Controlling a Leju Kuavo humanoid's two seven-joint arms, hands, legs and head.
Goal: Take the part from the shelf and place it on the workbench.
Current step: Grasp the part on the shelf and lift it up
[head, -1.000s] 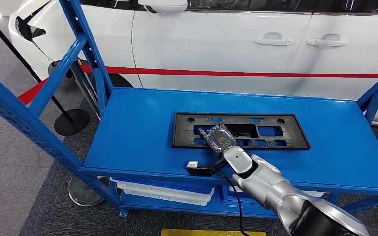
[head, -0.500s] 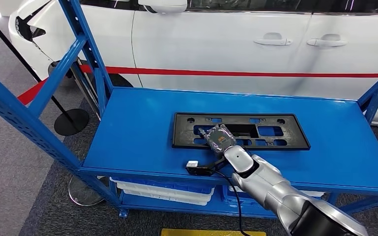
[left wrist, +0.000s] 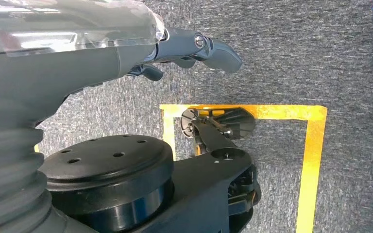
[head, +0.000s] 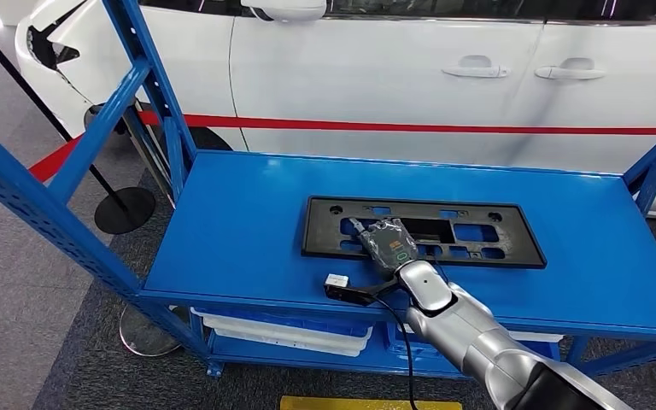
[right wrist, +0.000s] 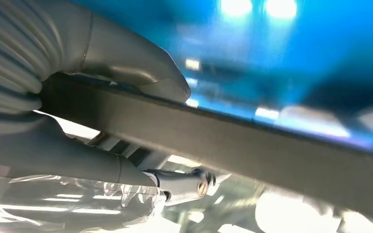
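The black plastic license plate frame [head: 423, 231], rectangular with cut-out openings, lies flat on the blue shelf [head: 248, 231], long side running 9 to 3 o'clock

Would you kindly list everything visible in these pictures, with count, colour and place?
Part: one, black flat frame with cut-outs, lying on the shelf's top deck.
Shelf: one, blue, in front of the robot.
Trays: two, white, on the shelf's lower level.
Car: one, white, behind the shelf.
Barrier tape: red, stretched along the car.
Stand bases: two, one dark and one silver, on the floor beside the shelf.
Floor marking: yellow, on grey carpet.
Right hand: grips the part's near edge.
Left hand: hangs over the floor, holding nothing.
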